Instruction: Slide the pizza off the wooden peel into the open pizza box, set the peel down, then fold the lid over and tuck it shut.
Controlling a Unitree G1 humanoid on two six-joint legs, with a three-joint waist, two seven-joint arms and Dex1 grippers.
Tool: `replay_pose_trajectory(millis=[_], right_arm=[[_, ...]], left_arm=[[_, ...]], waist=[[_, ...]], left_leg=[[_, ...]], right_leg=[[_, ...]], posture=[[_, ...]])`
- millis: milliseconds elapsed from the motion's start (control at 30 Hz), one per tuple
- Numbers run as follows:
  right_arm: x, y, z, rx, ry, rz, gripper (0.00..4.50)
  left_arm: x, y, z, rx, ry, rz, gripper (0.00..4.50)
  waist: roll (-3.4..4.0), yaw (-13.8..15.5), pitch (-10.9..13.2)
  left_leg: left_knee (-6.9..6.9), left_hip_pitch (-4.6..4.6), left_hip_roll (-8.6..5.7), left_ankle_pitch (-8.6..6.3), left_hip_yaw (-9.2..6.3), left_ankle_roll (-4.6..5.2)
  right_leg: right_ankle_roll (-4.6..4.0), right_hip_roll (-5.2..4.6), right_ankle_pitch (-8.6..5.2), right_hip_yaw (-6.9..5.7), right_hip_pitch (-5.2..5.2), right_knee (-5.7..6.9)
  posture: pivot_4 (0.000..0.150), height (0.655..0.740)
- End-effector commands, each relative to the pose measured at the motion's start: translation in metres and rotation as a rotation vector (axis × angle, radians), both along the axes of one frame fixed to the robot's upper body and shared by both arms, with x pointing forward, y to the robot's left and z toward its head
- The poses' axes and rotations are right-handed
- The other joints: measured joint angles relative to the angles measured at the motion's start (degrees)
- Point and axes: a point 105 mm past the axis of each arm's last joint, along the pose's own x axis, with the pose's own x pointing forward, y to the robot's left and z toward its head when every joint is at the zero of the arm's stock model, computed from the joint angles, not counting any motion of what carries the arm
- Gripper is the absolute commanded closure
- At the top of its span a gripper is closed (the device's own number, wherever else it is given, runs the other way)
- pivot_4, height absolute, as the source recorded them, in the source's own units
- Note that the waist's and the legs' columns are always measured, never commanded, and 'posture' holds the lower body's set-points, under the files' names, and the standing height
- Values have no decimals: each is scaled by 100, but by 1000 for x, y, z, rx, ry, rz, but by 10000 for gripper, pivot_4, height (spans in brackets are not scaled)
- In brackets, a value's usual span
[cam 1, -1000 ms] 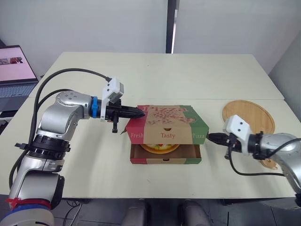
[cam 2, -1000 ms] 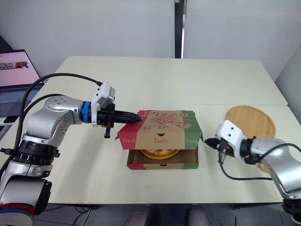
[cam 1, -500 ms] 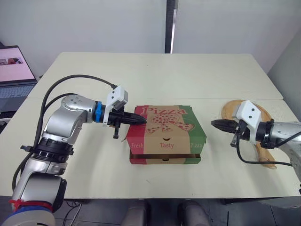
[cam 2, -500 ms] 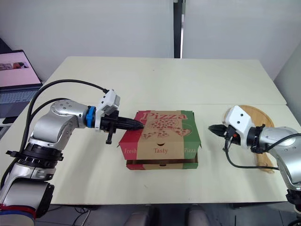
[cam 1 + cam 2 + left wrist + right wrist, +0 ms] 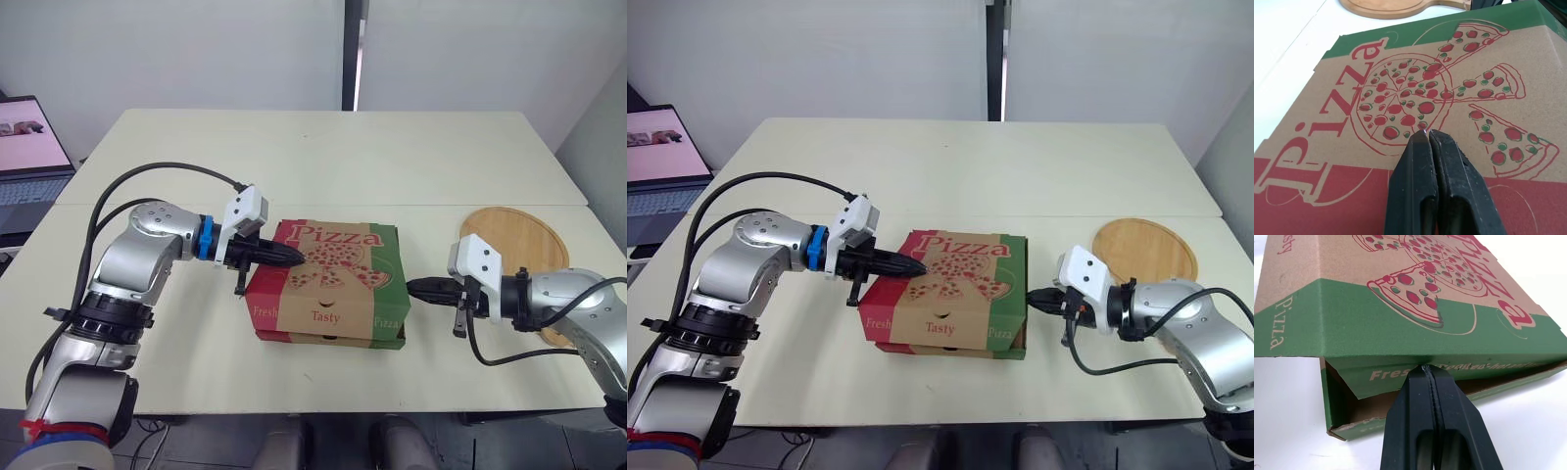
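Cardboard, red and green: the pizza box (image 5: 328,286) sits on the table (image 5: 294,157) with its lid (image 5: 1415,93) down, though a gap shows under the green side. The left gripper (image 5: 294,257), fingers pressed together, rests its tip on the lid's top. The right gripper (image 5: 1425,368) (likewise clamped on nothing) pokes at that green flap. The wooden peel (image 5: 524,240) lies flat, off to the box's right.

Matt cardboard pizza box (image 5: 328,284), wooden peel (image 5: 519,240)
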Motion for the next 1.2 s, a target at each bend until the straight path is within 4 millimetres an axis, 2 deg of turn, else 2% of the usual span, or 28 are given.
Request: replay_pose_trajectory(millis=[33,200,300,500,600,700,1000,1200], right_arm=[[-3,1,7,0,-39,20,45000],[-6,7,-2,-10,-31,23,45000],[1,0,-13,-60,-50,-35,45000],[-6,-10,-19,-85,-15,-27,45000],[-9,-6,-17,-44,-6,-12,45000],[-14,6,-9,45,6,14,45000],[-24,20,-9,141,80,41,45000],[-21,9,-29,0,62,-5,45000]], left_arm=[[-4,-4,3,9,-33,-37,44549],[-3,-3,1,7,-35,-35,44549],[-3,-4,1,2,-34,-33,44549],[-1,-4,4,-11,-39,-27,44549],[-1,-3,5,-13,-41,-26,44549],[-1,-3,5,-12,-42,-24,44549],[-1,-4,4,-10,-41,-24,44549],[-2,-4,-2,17,-41,-31,44549]], waist=[[0,-1,0],[0,-1,0],[0,2,0],[0,9,0],[0,6,0],[0,0,0],[0,6,0],[0,6,0]], left_leg=[[0,0,0,0,0,0],[0,0,0,0,0,0],[0,0,0,0,0,0],[1,0,-1,0,0,0],[2,0,-1,0,0,0],[1,1,0,0,0,0],[3,1,-1,0,-1,0],[3,1,-1,0,-1,0]], right_leg=[[0,0,0,0,0,0],[0,0,0,0,0,1],[0,0,0,0,0,1],[0,0,0,0,1,1],[0,0,0,0,2,1],[0,1,0,0,2,1],[0,1,0,-1,2,2],[0,1,0,0,2,2]], posture=[[1500,7281],[1500,7281],[1500,7281],[1500,7281],[1500,7281],[1500,7281],[1500,7281],[1500,7281]])
